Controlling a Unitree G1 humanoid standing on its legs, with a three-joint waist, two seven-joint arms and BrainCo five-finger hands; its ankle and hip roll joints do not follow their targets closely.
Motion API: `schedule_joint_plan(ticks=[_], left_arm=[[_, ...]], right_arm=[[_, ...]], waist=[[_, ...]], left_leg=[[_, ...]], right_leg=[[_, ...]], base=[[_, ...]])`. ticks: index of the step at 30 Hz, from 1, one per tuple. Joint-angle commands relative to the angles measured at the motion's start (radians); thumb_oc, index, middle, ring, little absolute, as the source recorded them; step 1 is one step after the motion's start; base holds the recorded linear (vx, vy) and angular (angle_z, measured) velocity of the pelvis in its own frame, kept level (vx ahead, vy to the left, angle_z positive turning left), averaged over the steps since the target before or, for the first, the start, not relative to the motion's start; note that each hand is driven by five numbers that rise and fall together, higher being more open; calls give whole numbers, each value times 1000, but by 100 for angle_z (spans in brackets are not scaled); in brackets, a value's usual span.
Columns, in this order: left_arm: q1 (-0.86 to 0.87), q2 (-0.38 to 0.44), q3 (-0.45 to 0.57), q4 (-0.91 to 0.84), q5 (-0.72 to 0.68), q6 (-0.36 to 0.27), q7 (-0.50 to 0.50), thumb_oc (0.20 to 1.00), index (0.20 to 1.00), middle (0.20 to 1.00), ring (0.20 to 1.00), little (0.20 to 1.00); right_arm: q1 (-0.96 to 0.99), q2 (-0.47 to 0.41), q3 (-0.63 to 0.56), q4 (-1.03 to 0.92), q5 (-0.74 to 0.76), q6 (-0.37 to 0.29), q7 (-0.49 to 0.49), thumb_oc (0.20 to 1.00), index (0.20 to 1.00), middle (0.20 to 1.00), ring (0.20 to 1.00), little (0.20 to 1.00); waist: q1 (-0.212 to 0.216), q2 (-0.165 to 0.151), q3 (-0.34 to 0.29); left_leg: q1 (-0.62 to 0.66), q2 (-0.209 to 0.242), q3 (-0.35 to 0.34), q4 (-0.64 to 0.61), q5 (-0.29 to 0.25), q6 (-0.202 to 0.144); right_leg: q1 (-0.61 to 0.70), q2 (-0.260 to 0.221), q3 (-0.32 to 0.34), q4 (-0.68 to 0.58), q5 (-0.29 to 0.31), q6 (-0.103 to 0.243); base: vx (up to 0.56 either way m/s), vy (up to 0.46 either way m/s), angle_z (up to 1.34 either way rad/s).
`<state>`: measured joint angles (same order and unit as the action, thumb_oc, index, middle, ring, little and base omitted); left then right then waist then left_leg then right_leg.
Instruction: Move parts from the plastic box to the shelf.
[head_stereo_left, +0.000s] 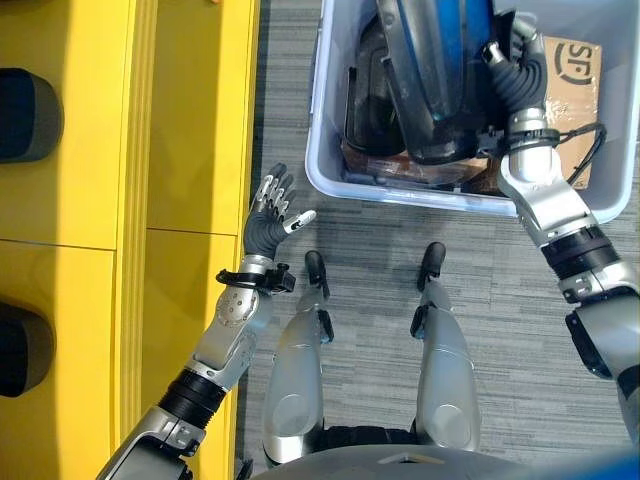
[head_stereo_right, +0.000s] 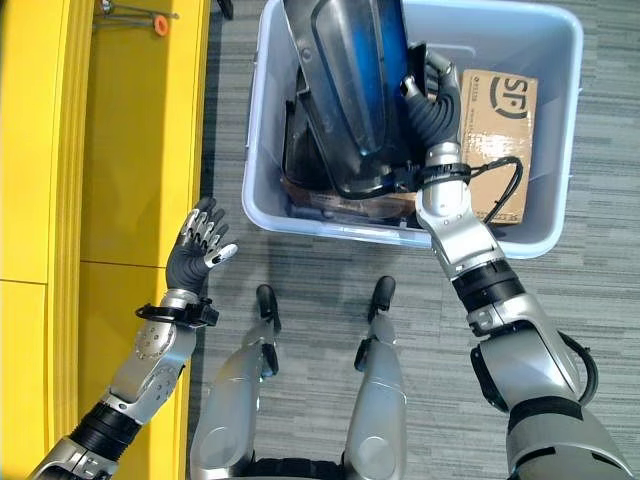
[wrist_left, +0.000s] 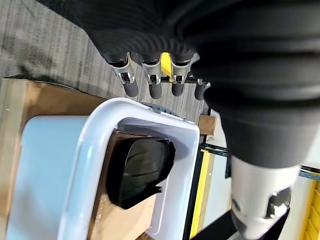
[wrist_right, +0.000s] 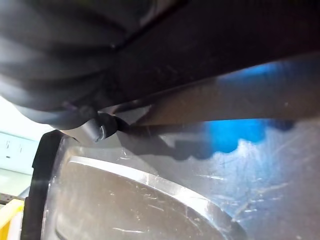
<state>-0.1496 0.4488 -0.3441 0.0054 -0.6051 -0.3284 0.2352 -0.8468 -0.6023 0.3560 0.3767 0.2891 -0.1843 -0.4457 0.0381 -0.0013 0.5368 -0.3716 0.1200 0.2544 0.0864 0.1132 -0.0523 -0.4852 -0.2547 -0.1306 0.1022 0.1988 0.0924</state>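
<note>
The right hand (head_stereo_right: 432, 95) reaches into the plastic box (head_stereo_right: 262, 190) and grips the edge of a large dark part (head_stereo_right: 345, 90) with a glossy black face that reflects blue light, which stands tilted up out of the box. Its fingers are wrapped round the part's edge, though the right wrist view gives just the scratched shiny surface from very close. A second dark part (wrist_left: 137, 170) lies lower in the box, beside a cardboard carton (head_stereo_right: 500, 130). The left hand (head_stereo_left: 272, 215) hovers open and empty between the box and the yellow shelf (head_stereo_left: 100, 200). Though the part looks bulky and slick, it is probably lifted clear of the box wall by the right hand alone and swung to the shelf.
</note>
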Motion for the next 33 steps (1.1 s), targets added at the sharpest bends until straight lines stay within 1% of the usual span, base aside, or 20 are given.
schedule_joint_plan(ticks=[1, 4, 5, 11, 13, 14, 18, 19, 20, 22, 23, 24, 25, 26, 27, 28, 30, 31, 32, 33], left_arm=[[55, 23, 33, -77, 47, -23, -35, 1000, 1000, 1000, 1000, 1000], [79, 17, 50, -61, 55, -19, -37, 1000, 1000, 1000, 1000, 1000], [107, 12, 79, -51, 58, -18, -45, 1000, 1000, 1000, 1000, 1000], [162, 0, 125, -37, 65, -9, -61, 1000, 1000, 1000, 1000, 1000], [164, 1, 125, -38, 65, -8, -61, 1000, 1000, 1000, 1000, 1000], [192, -7, 150, -35, 66, -4, -76, 1000, 1000, 1000, 1000, 1000], [220, -14, 173, -34, 69, 1, -87, 1000, 1000, 1000, 1000, 1000], [246, -23, 197, -33, 70, 7, -90, 1000, 1000, 1000, 1000, 1000], [247, -23, 198, -34, 70, 7, -90, 1000, 1000, 1000, 1000, 1000], [276, -28, 218, -40, 67, 12, -96, 1000, 1000, 1000, 1000, 1000], [300, -30, 225, -47, 71, 16, -107, 1000, 1000, 1000, 1000, 1000], [302, -31, 223, -44, 69, 19, -112, 1000, 1000, 1000, 1000, 1000], [302, -31, 223, -45, 69, 20, -112, 1000, 1000, 1000, 1000, 1000], [298, -34, 218, -34, 71, 26, -117, 1000, 1000, 1000, 1000, 1000], [297, -34, 218, -34, 71, 26, -117, 1000, 1000, 1000, 1000, 1000], [283, -45, 209, -15, 70, 32, -123, 1000, 1000, 1000, 1000, 1000], [275, -56, 200, -9, 70, 32, -127, 1000, 1000, 1000, 1000, 1000], [275, -55, 200, -9, 70, 32, -127, 1000, 1000, 1000, 1000, 1000], [255, -68, 193, -2, 65, 32, -127, 1000, 1000, 1000, 1000, 1000], [251, -77, 185, 1, 55, 37, -138, 1000, 1000, 1000, 1000, 1000]], right_arm=[[17, 7, -69, -100, -33, -102, 24, 200, 200, 200, 200, 200], [119, 48, -88, -175, -39, -111, 52, 200, 200, 200, 200, 200], [215, 101, -96, -233, -38, -115, 81, 200, 200, 200, 200, 200], [341, 177, -81, -302, -3, -119, 149, 200, 200, 200, 200, 200], [343, 178, -81, -304, -3, -118, 149, 200, 200, 200, 200, 200], [385, 193, -74, -318, 15, -118, 185, 200, 200, 200, 200, 200], [408, 208, -61, -327, 25, -113, 208, 200, 200, 200, 200, 200], [418, 210, -52, -333, 33, -104, 232, 200, 200, 200, 200, 200], [418, 210, -51, -333, 34, -104, 232, 200, 200, 200, 200, 200], [398, 203, -38, -341, 34, -103, 245, 200, 200, 200, 200, 200], [390, 205, -33, -343, 41, -107, 252, 200, 200, 200, 200, 200], [386, 200, -33, -349, 31, -108, 251, 200, 200, 200, 200, 200], [387, 200, -33, -349, 30, -108, 251, 200, 200, 200, 200, 200], [393, 189, -40, -360, 32, -109, 250, 200, 200, 200, 200, 200], [393, 188, -41, -360, 32, -109, 250, 200, 200, 200, 200, 200], [410, 169, -65, -373, 23, -108, 240, 200, 200, 200, 200, 200], [424, 159, -77, -377, 15, -109, 234, 200, 200, 200, 200, 200], [424, 158, -78, -377, 15, -109, 234, 200, 200, 200, 200, 200], [446, 155, -97, -395, 16, -113, 229, 200, 200, 200, 200, 200], [478, 156, -110, -397, -1, -111, 221, 200, 200, 200, 200, 200]], waist=[[8, 12, -90], [6, 13, -116], [7, 19, -143], [9, 22, -201], [8, 23, -199], [11, 23, -236], [14, 25, -269], [27, 22, -301], [26, 22, -301], [50, 26, -315], [71, 29, -323], [86, 32, -324], [84, 33, -326], [91, 30, -325], [89, 33, -329], [94, 18, -325], [95, 7, -323], [94, 7, -322], [84, -7, -323], [62, -10, -339]], left_leg=[[68, 17, -189, -46, -32, -12], [111, 24, -193, -63, -30, -12], [156, 26, -195, -75, -31, -12], [231, 45, -196, -85, -35, -15], [235, 46, -196, -86, -35, -16], [273, 63, -201, -85, -35, -19], [314, 86, -207, -89, -32, -24], [342, 113, -220, -89, -22, -29], [344, 114, -221, -90, -21, -30], [352, 145, -246, -107, 38, -44], [337, 171, -271, -122, 122, -66], [324, 177, -281, -139, 174, -80], [324, 178, -284, -144, 179, -81], [296, 174, -282, -165, 239, -94], [289, 176, -286, -165, 242, -94], [271, 152, -241, -155, 235, -84], [276, 131, -227, -97, 175, -70], [275, 131, -229, -93, 173, -69], [279, 117, -191, 26, 91, -45], [329, 129, -146, 76, 8, -48]], right_leg=[[20, 16, -14, 194, -149, 44], [65, 18, -21, 186, -157, 42], [113, 24, -26, 183, -170, 41], [188, 34, -40, 193, -204, 36], [193, 34, -41, 192, -205, 36], [231, 40, -56, 212, -240, 31], [263, 53, -69, 240, -275, 22], [292, 77, -82, 275, -320, 4], [293, 77, -82, 275, -321, 4], [306, 112, -107, 294, -357, -22], [315, 138, -128, 289, -372, -37], [320, 145, -144, 281, -373, -44], [321, 146, -148, 279, -372, -45], [331, 136, -183, 260, -376, -51], [329, 139, -187, 253, -370, -51], [355, 115, -230, 214, -360, -58], [368, 101, -256, 179, -334, -56], [370, 101, -257, 178, -334, -55], [384, 74, -306, 147, -308, -59], [415, 60, -350, 122, -319, -49]], base=[[34, -17, -1], [56, -23, 4], [62, -31, 6], [39, -36, -3], [28, -67, -1], [47, -121, -1], [34, -144, 7], [15, -180, 17], [-22, -305, 21], [-84, -274, 13], [-104, -291, 10], [-82, -220, 20], [-107, -143, 26], [-79, -71, 28], [-136, -157, 43], [-90, -122, 61], [-104, -116, 128], [-168, -101, 136], [-105, -67, 135], [-121, 15, 118]])
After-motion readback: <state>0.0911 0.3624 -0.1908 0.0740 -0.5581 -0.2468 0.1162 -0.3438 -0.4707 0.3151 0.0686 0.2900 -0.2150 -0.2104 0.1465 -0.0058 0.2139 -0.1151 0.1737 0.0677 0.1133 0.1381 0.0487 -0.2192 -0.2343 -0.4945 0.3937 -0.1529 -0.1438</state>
